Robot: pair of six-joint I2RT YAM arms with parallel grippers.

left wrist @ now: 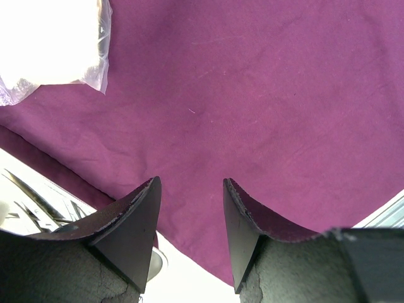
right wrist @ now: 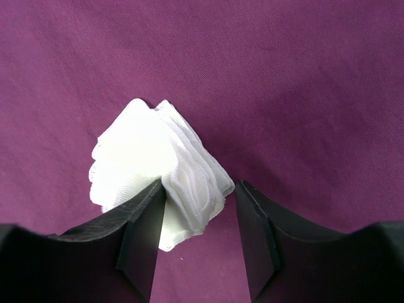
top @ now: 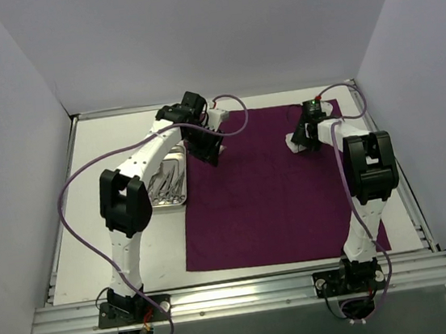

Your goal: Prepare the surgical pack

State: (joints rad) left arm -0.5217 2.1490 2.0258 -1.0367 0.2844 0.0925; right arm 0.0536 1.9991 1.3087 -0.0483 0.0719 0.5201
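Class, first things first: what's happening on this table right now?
A robot is working over a purple cloth. The right tool hangs open over a stack of white gauze pads near the cloth's far right. The left tool, open and empty, hovers near the far-left corner, beside a steel tray of instruments.

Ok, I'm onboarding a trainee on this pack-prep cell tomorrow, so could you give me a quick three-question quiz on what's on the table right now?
1. True or false: the steel tray lies in the middle of the purple cloth.
2. What lies just ahead of the right tool? A) scissors B) a stack of white gauze C) a plastic bottle
3. Is the left tool gripping anything?
Key: 1 false, it sits beside the cloth's left edge. 2 B. 3 No, it is open above the cloth.
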